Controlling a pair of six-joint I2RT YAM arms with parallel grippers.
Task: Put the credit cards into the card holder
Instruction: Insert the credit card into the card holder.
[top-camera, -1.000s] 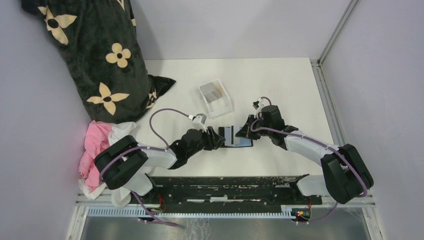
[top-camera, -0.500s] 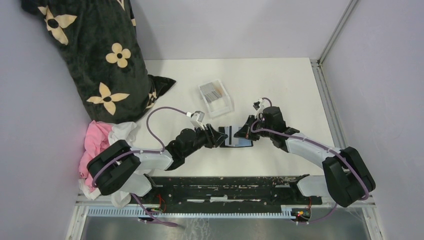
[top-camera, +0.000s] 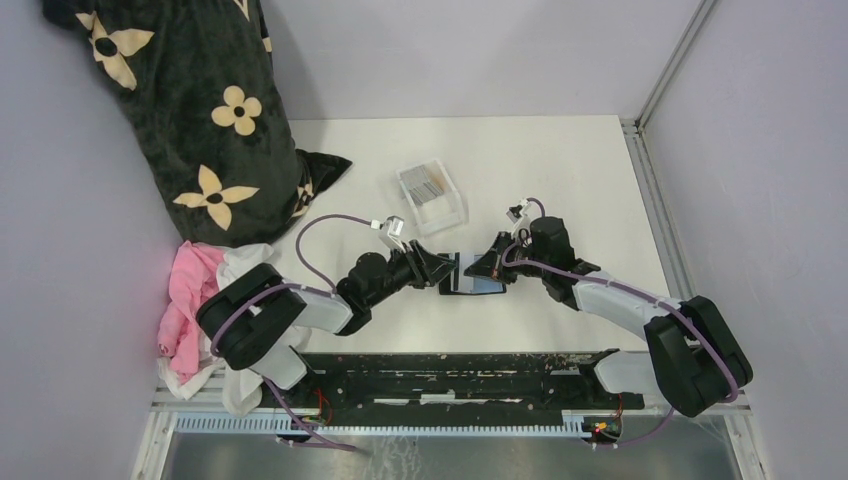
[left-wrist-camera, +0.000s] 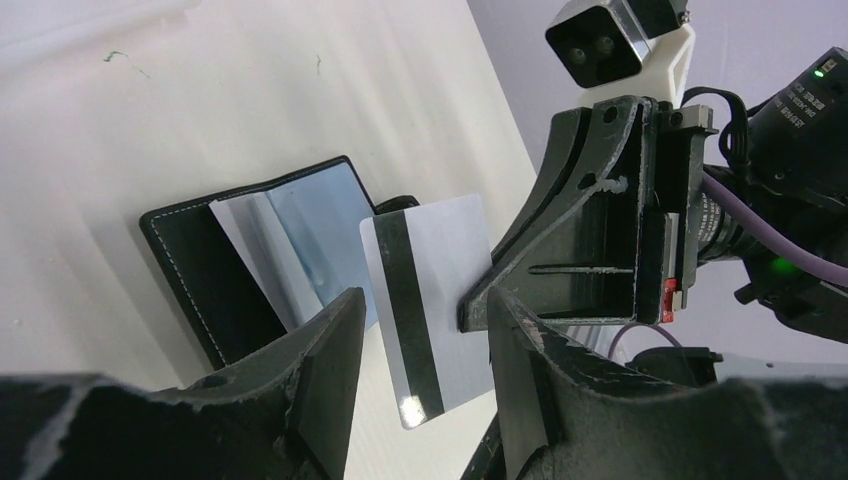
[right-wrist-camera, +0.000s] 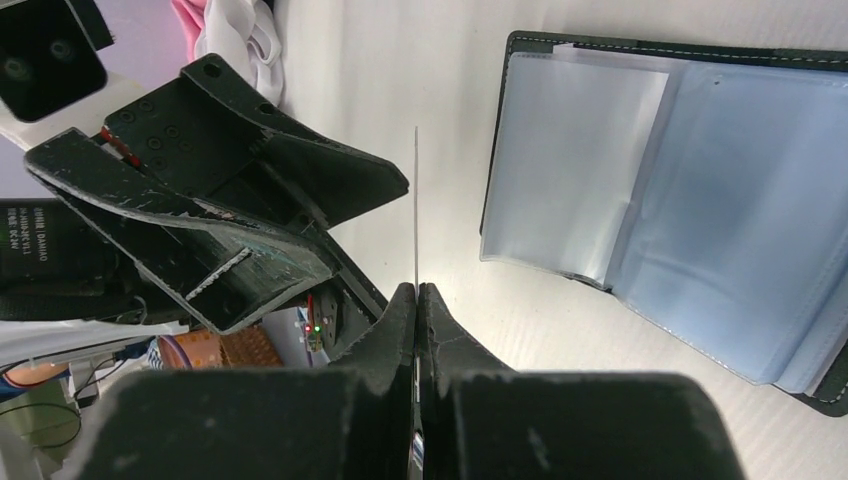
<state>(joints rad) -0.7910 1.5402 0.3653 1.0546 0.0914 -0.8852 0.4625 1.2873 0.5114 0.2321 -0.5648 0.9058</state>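
The black card holder (top-camera: 482, 286) lies open on the white table, its clear slots facing up (right-wrist-camera: 690, 190), (left-wrist-camera: 250, 260). My right gripper (right-wrist-camera: 417, 293) is shut on one silver credit card (left-wrist-camera: 435, 290) with a black stripe and holds it on edge above the left part of the holder; in the right wrist view that card (right-wrist-camera: 416, 205) shows as a thin line. My left gripper (left-wrist-camera: 420, 340) is open, both fingertips just short of the card's flat face. More credit cards (top-camera: 427, 183) lie in a clear tray.
The clear plastic tray (top-camera: 447, 213) stands behind the grippers. A black flowered bag (top-camera: 190, 110) fills the back left, with pink and white cloth (top-camera: 195, 290) at the left edge. Grey walls close in the table on three sides.
My left gripper has moved right and a little away from the base, so its fingers are now close to the card's face. It has opened slightly. The right gripper and card have barely shifted.
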